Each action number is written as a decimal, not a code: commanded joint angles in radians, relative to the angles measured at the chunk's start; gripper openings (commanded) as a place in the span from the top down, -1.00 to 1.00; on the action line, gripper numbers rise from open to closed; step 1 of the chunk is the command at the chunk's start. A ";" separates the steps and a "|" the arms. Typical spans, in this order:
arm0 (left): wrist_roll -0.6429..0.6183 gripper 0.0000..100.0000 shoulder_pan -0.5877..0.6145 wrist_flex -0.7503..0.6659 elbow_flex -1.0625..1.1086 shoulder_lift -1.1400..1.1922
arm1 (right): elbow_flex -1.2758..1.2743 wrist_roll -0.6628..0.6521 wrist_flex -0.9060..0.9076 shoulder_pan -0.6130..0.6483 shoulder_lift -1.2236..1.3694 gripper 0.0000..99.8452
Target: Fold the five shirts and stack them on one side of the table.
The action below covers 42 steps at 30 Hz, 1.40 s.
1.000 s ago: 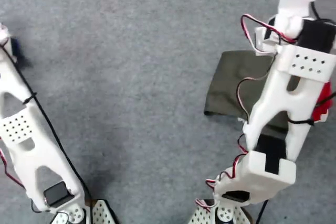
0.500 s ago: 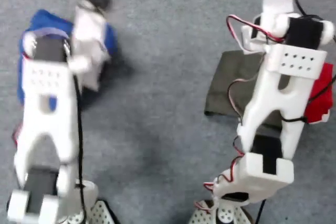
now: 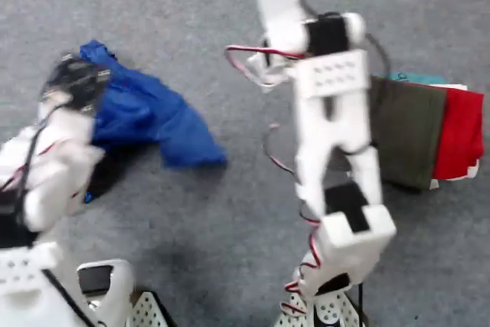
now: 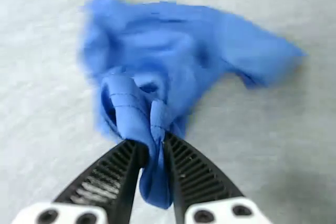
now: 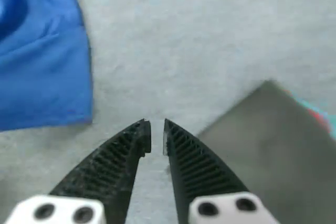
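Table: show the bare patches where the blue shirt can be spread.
Widest bare patch of table: between the blue shirt and the right arm, running to the near edge. Crowded: the folded stack on the right, the left arm beside the shirt.

We note the left arm [image 3: 47, 178] blurred. The right arm [image 3: 334, 112] covers part of the stack [image 3: 417, 132]; its count we cannot tell.

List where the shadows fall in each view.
High view: a dark shadow on the table beneath the blue shirt, a softer one under the right arm. Left wrist view: folds of the shirt pinched in the left gripper shade themselves. Right wrist view: even light around the right gripper, no glare.
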<state>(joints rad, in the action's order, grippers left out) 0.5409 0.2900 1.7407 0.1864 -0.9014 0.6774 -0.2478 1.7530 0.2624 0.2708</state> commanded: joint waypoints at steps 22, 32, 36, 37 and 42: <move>0.147 0.94 0.515 -0.626 0.737 -0.018 | -0.351 0.330 0.005 0.442 0.203 0.89; 0.095 0.94 0.503 -0.624 0.737 -0.018 | -0.361 0.598 -0.020 0.457 0.285 0.60; 0.095 0.94 0.507 -0.623 0.740 -0.018 | -0.328 0.638 -0.020 0.482 0.286 0.60; 0.095 0.94 0.510 -0.628 0.743 -0.018 | -0.320 0.651 -0.023 0.494 0.288 0.60; 0.095 0.94 0.510 -0.621 0.743 -0.018 | -0.321 0.707 -0.101 0.546 0.295 0.60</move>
<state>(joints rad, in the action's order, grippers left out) 0.6452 0.8009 1.1285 0.9337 -0.9122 0.3230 0.4319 1.6962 0.7825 0.5669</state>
